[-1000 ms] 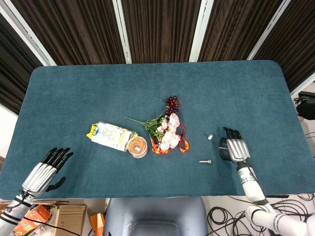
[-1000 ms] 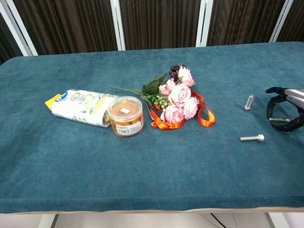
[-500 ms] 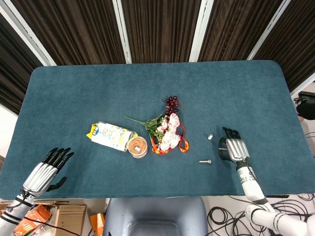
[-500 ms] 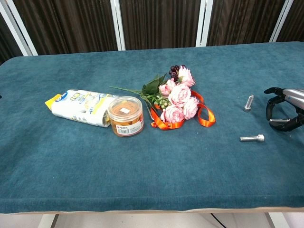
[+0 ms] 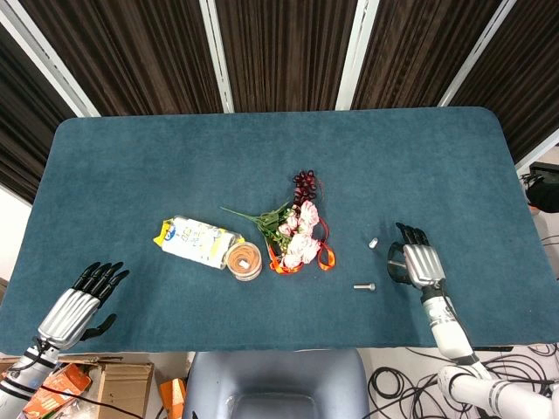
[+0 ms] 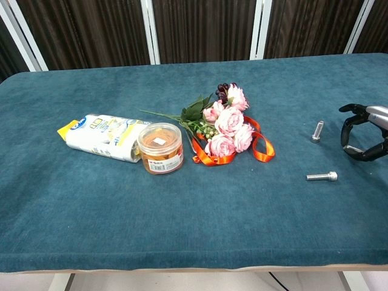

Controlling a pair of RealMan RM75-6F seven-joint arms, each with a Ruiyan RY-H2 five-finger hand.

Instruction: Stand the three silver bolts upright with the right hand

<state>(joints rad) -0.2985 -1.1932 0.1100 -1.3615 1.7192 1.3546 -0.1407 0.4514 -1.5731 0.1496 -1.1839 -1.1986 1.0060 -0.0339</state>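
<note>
- The right hand (image 6: 365,132) hovers at the table's right side, fingers curled around what may be a third silver bolt; I cannot tell whether it holds anything.
- Two short silver steel bolts show on the teal cloth-covered table (image 5: 175,157): one (image 6: 317,131) upright just left of the hand, one (image 6: 321,176) lying flat nearer the front edge.
- Risk: the soft cloth could tip a stood bolt, and curled fingers could knock the upright one.
- The left hand (image 5: 80,305) rests released, far left.
</note>
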